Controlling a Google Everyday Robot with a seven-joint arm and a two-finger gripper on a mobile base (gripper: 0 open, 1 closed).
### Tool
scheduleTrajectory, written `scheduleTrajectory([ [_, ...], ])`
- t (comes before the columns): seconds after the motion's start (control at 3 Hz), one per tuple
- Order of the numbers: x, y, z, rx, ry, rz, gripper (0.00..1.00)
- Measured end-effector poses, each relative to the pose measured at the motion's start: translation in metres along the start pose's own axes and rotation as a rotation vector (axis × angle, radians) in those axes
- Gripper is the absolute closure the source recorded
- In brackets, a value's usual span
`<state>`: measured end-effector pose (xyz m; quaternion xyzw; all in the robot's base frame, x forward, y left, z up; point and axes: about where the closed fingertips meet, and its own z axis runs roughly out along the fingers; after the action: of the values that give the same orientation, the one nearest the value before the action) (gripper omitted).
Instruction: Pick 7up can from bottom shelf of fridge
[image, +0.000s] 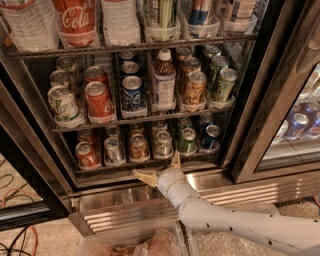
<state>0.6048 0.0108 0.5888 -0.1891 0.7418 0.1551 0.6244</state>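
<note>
The fridge (250, 125) stands with its glass door open. Its bottom shelf (150, 162) holds a front row of cans. The 7up can (162, 144), pale silver with faint green, stands in the middle lane between a brown can (139, 146) and a darker green can (187, 140). My gripper (159, 169) is open, just in front of and below the shelf's front rail, in line with the 7up can and not touching it. One finger (144, 176) points left and the other finger (175, 160) points up. The white arm comes in from the lower right.
A red can (87, 155), a silver-grey can (114, 150) and a blue can (210, 137) share the bottom shelf. The middle shelf (140, 120) holds cans and a bottle (164, 82). The ribbed steel base strip (125, 210) lies below. A clear plastic bin (150, 242) sits at the bottom edge.
</note>
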Motion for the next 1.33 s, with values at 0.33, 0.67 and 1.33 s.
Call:
scheduleTrajectory([
  [0.33, 0.001, 0.0, 0.005, 0.016, -0.023, 0.007, 0.0],
  [0.67, -0.002, -0.007, 0.006, 0.062, -0.051, -0.01, 0.0],
  [1.33, -0.009, -0.015, 0.006, 0.126, -0.091, -0.055, 0.0],
])
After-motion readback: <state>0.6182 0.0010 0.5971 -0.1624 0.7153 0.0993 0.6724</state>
